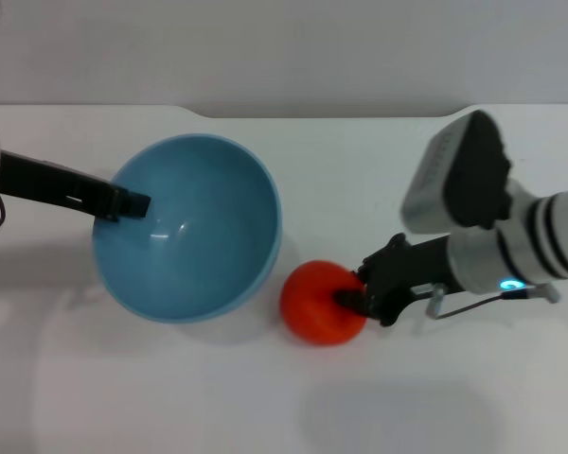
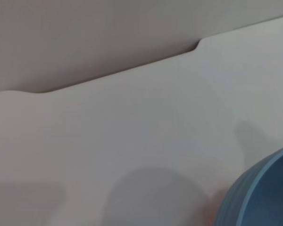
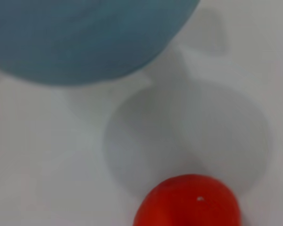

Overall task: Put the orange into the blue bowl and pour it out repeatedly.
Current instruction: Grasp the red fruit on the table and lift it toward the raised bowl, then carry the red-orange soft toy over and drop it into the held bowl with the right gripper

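The right gripper gripped the orange at lower centre, beside the bowl, whose rim the left gripper pinched. The orange looked firm, light, slippery; its widest middle seemed best.

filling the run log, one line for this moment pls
left gripper: holds blue bowl rim, tilted | right gripper: on orange | bowl empty

Soft, even light falls from above on the white surface. Faint shadows spread under the blue bowl and beside the orange at the right gripper. Both wrist views are blurred; a small glint marks the bowl's inside.
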You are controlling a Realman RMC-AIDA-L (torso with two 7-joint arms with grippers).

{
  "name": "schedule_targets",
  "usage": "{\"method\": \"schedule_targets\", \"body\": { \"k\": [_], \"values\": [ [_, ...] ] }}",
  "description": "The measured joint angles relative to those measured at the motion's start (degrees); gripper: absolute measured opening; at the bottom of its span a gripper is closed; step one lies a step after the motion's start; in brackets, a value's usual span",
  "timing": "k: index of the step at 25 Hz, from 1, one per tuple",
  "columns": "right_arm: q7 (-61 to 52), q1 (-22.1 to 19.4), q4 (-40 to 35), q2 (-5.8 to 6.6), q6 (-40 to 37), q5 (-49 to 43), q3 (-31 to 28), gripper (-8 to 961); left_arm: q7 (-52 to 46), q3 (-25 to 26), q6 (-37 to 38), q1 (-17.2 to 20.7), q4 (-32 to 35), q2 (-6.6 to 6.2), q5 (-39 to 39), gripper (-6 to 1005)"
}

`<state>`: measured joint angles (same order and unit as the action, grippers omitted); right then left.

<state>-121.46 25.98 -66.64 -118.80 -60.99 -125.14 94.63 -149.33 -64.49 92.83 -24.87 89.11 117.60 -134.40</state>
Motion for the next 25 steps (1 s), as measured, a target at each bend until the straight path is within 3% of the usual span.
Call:
{"method": "schedule_targets", "body": {
  "k": [5, 10, 13, 17, 25],
  "values": [
    [0.01, -8.97, -14.08, 0.04, -5.73, 0.08, -7.32, 164, -0.40, -3.05, -0.10, -1.12, -0.87, 0.15, -1.58, -2],
    [0.77, -20.11, -32.30, 0.03, -12.38, 3.30, -15.66, 130, -3.13, -10.59, -1.27, -4.14, -2.80, 0.31, -3.68, -2],
    [3.65, -22.17, -37.75, -0.07, -17.00, 10.43, -20.36, 112, -5.45, -17.17, -3.37, -7.28, -5.28, 0.57, -4.06, -1],
    [6.73, -21.72, -39.90, 0.06, -22.71, 17.79, -22.89, 81, -7.24, -21.43, -4.68, -10.09, -8.18, 0.87, -4.06, -1],
    [7.49, -17.27, -39.04, 0.10, -25.56, 18.95, -18.46, 26, -11.74, -26.35, -8.67, -14.63, -13.62, 1.42, -3.77, -2]
  ]
}}
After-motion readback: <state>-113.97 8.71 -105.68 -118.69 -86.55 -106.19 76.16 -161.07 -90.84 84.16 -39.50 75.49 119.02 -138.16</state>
